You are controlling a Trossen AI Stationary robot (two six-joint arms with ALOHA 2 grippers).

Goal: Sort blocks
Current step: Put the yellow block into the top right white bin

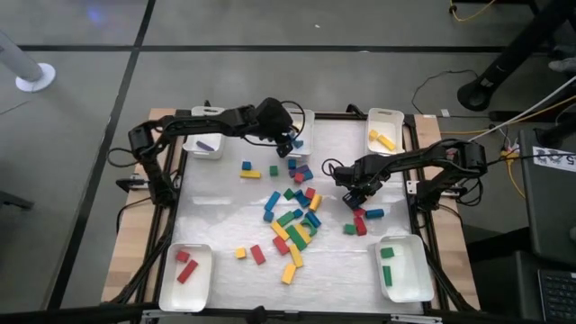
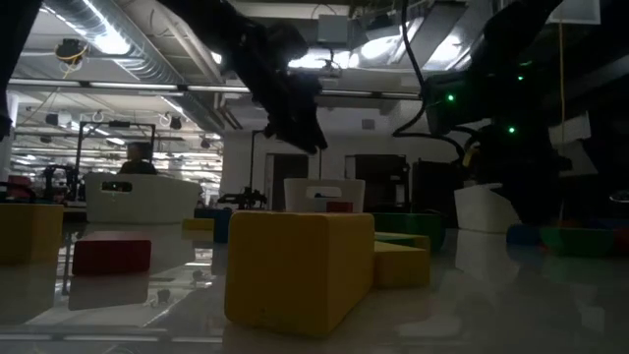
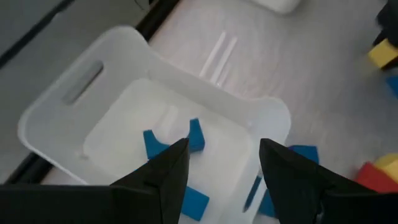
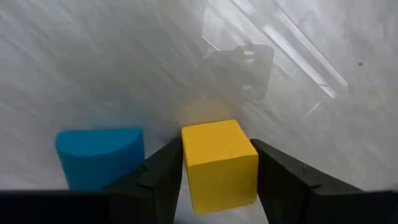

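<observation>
A white label with printed writing appears at the right edge of the high view. Your left gripper hangs over the white tray at the table's far edge, fingers apart with nothing between them; blue blocks lie in that tray. Your right gripper is clamped on a yellow cube above the white mat, a blue half-round block just beside it. The main pile of blocks lies at mat centre.
</observation>
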